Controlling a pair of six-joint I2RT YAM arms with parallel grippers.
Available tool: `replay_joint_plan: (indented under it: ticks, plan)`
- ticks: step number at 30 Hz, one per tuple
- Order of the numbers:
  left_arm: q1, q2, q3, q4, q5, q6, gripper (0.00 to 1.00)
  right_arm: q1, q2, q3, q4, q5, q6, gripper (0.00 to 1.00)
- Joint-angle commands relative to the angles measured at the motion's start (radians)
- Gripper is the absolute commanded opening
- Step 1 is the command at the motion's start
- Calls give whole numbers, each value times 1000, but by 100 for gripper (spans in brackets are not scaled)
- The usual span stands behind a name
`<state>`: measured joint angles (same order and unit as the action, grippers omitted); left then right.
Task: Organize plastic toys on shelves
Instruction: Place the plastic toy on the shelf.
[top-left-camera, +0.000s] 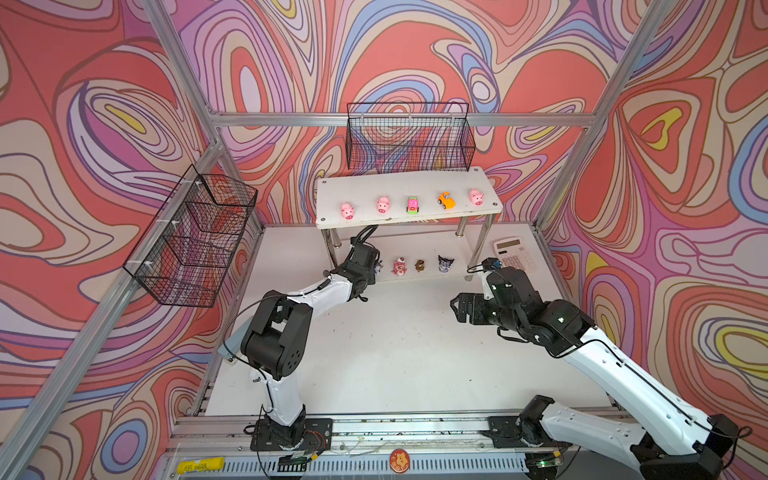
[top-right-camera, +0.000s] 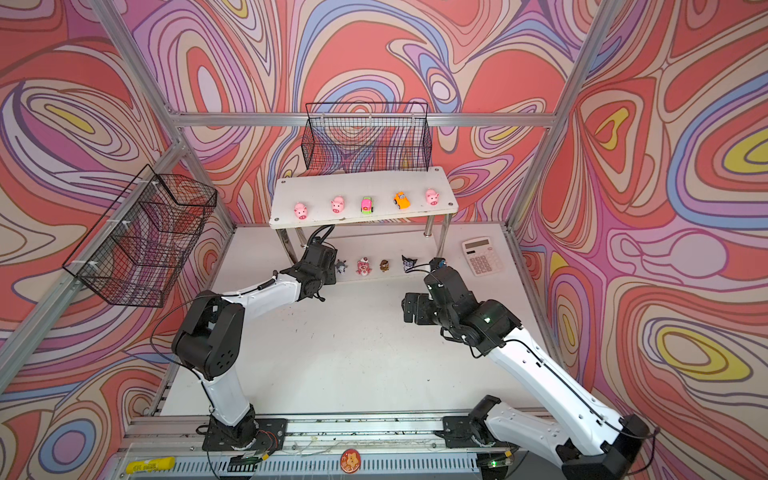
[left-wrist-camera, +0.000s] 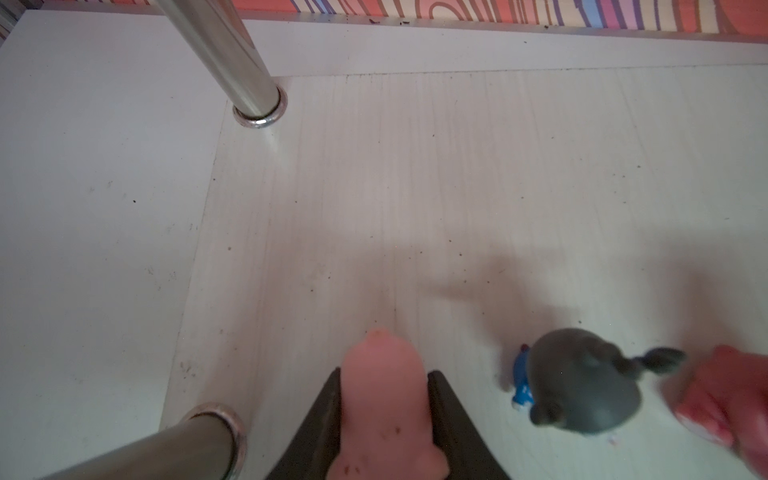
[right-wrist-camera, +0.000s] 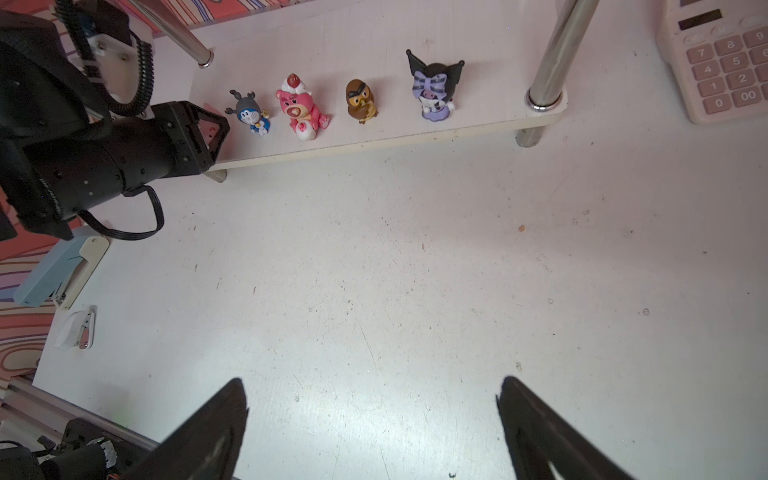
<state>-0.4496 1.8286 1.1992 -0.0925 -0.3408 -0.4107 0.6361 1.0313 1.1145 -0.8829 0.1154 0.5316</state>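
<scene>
My left gripper (left-wrist-camera: 384, 371) is shut on a pink pig (left-wrist-camera: 382, 415), low over the left end of the shelves' lower board (left-wrist-camera: 457, 166), beside a chrome leg (left-wrist-camera: 232, 62). To the pig's right stand a grey figure (right-wrist-camera: 249, 110), a pink bear (right-wrist-camera: 301, 108), a brown figure (right-wrist-camera: 360, 101) and a dark horned one (right-wrist-camera: 434, 85). The top board (top-left-camera: 328, 195) carries three pigs (top-left-camera: 347, 210), a pink-green car (top-left-camera: 412, 204) and an orange car (top-left-camera: 446, 200). My right gripper (top-left-camera: 455, 307) hangs open and empty over the table in front of the rack.
A pink-keyed calculator (top-left-camera: 514, 254) lies right of the rack. A pale stapler (right-wrist-camera: 58, 270) and a white clip (right-wrist-camera: 77, 330) lie near the table's left edge. Black wire baskets hang on the back rail (top-left-camera: 409, 137) and the left rail (top-left-camera: 191, 237).
</scene>
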Motion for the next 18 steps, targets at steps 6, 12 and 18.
replay_joint_plan:
  ticks: [6,12,18]
  plan:
    - [11,12,13,10,2,17,38,0,-9,21,-7,12,-10,98]
    - [11,11,13,9,7,17,42,0,-16,19,-5,14,-9,98]
    - [10,1,4,8,8,11,43,0,-19,15,-4,12,-10,98]
